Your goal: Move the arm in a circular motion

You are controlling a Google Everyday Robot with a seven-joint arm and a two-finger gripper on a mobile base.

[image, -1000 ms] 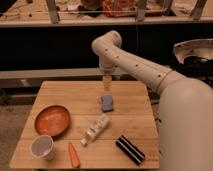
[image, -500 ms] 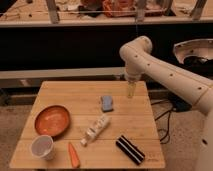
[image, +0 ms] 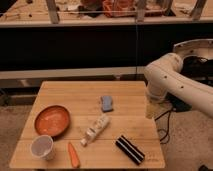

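The arm [image: 172,82] comes in from the right of the desk [image: 75,95]. Its thick cream segments bend down so that the narrow tan pincer [image: 151,110] hangs at the desk's right edge, about midway along it. I cannot tell whether the pincer is spread or pressed together. A blue sponge [image: 106,103] lies near the desk's middle and a white bottle [image: 96,129] lies toward its front. A black striped box [image: 130,149] sits near its front right corner. An orange bowl [image: 52,120], a white cup [image: 42,147] and a carrot [image: 73,155] occupy its front left.

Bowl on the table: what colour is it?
The bowl is orange-red, camera view; the arm holds its hand at the table edge.
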